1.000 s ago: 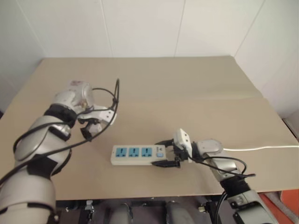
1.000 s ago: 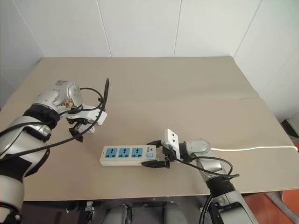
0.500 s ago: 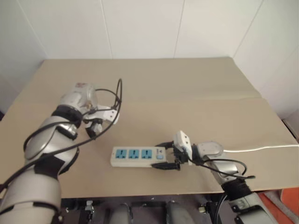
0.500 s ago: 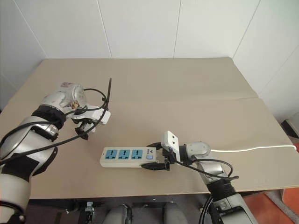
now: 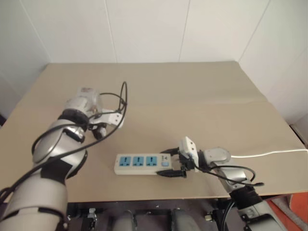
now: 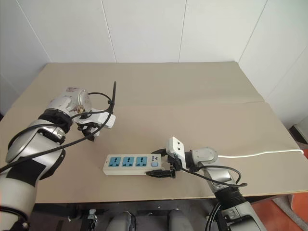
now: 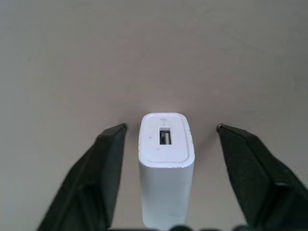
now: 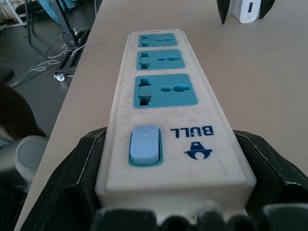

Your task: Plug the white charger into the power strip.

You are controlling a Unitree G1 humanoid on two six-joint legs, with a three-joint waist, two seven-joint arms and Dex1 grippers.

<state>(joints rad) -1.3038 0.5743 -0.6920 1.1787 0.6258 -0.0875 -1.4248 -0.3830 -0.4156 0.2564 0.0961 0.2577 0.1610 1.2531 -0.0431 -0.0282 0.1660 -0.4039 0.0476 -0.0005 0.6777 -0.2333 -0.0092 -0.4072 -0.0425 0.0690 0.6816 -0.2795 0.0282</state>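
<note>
White and block-shaped, the small plastic charger (image 7: 166, 159) is seen standing upright on the tan wooden tabletop (image 5: 192, 96), its top face with a small USB slot turned up toward the left wrist. It is placed directly between the two black fingers (image 7: 103, 168) of the left gripper (image 6: 91, 130), which is pointed steeply down over it; a gap of bare table is visible on either side of the block, so the fingers are set partly apart around it and no contact with it is shown. The long white plastic power strip (image 5: 143, 164) with three blue socket faces is laid flat on the same tabletop, near the front edge and well apart from the charger, toward the robot's right of the left gripper. Its end with the pale blue rocker switch (image 8: 144, 144) is held between the fingers of the right gripper (image 5: 174, 163), which are pressed against both long sides of the bar, one dark finger (image 8: 82, 168) on each side. The three sockets are lined up away from that gripper, with the charger and the left gripper's fingertips seen beyond the farthest socket in the right wrist view. A thin white cord (image 5: 269, 153) is run across the table from behind the right gripper toward the table's right edge.
</note>
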